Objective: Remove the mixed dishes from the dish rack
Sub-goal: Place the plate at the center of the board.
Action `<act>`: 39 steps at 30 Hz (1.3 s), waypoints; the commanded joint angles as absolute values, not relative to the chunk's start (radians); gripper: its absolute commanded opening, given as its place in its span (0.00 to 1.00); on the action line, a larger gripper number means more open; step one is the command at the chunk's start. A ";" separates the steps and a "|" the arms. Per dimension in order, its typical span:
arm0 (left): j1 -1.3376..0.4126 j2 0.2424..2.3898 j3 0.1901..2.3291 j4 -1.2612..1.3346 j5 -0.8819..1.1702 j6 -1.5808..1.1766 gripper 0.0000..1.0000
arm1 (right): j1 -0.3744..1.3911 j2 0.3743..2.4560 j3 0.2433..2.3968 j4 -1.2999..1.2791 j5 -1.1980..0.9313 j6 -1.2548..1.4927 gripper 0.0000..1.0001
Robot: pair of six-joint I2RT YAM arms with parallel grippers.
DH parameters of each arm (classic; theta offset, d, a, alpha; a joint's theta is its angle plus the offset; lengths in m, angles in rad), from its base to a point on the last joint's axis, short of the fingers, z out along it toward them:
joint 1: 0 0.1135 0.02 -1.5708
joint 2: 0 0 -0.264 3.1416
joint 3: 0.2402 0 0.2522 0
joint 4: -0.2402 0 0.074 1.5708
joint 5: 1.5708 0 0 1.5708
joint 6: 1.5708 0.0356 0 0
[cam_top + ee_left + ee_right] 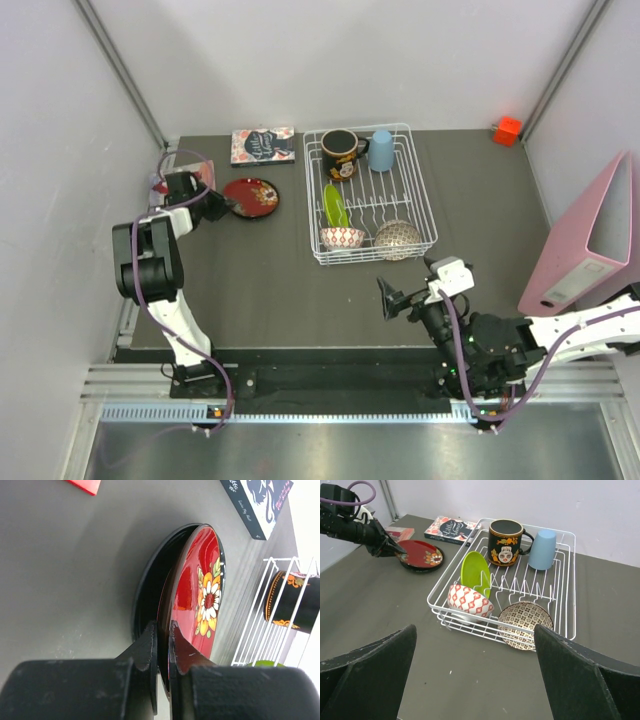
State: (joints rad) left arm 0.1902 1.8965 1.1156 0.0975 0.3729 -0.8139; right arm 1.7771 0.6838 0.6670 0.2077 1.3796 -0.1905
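Dark grey surface point(260, 290) boxed by pale walls point(300, 60), white dish rack point(390, 195) holding mug point(340, 152), cup point(381, 150), lime-green plate point(335, 207), bowls point(342, 238), red floral plate point(251, 197) left of it, rim pinched in left hand point(226, 205), right hand point(395, 298) spread wide, near side of rack, pink binder point(585, 240) to its right.

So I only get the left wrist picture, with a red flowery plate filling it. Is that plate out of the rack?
Observer: Yes, the red floral plate is outside, left of the dish rack, its rim pinched by the left gripper.
Operator: What's left inside?
Observer: Five: lime-green plate, red-and-white bowl, beige bowl, black mug, pale blue cup.
Operator: And the other arm?
Observer: The right gripper hangs open before the rack, empty.
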 commanded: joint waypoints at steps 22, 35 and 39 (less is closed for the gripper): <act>0.192 1.824 1.152 -0.058 0.296 -0.779 0.74 | 1.770 0.724 0.652 0.172 1.367 -0.098 1.00; 0.183 1.836 1.246 -0.241 0.224 -0.732 0.82 | 1.770 0.762 0.661 0.169 1.353 -0.081 1.00; 0.179 1.839 1.249 -0.219 0.258 -0.738 0.78 | 1.770 0.770 0.658 0.169 1.353 -0.078 1.00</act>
State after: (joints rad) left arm 0.1837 1.8671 1.2247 -0.2039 0.2325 -0.7528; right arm 1.7752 0.7654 0.6456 0.1600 1.3594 -0.0986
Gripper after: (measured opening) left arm 0.795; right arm 0.996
